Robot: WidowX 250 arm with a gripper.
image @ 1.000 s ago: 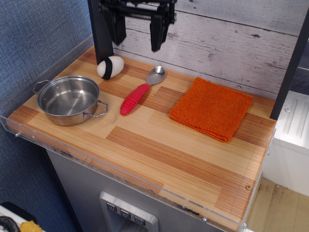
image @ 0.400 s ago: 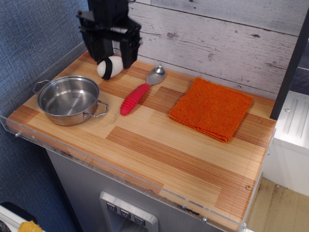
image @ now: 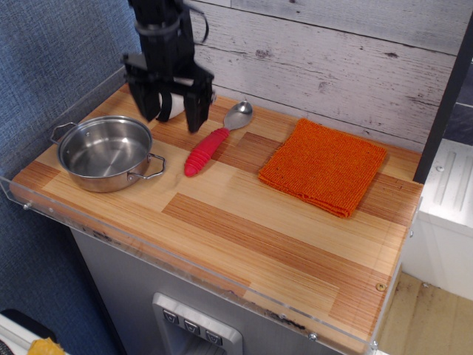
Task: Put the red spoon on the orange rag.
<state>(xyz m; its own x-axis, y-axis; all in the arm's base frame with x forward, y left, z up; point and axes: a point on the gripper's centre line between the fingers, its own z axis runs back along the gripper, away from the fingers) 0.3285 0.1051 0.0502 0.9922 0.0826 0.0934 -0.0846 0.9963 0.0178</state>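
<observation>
The bench (image: 244, 222) carries everything. Nothing is done yet: the orange rag (image: 324, 166) lies bare at the right, the steel pot (image: 106, 153) sits empty at the left, and the red spoon (image: 213, 144) lies untouched between them. The gripper (image: 172, 112) hangs spread-fingered, holding nothing, just left of the spoon.

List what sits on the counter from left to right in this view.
steel pot → gripper, open, above the counter → red spoon → orange rag. The white egg-shaped object overlaps the gripper, so it is left out.
</observation>
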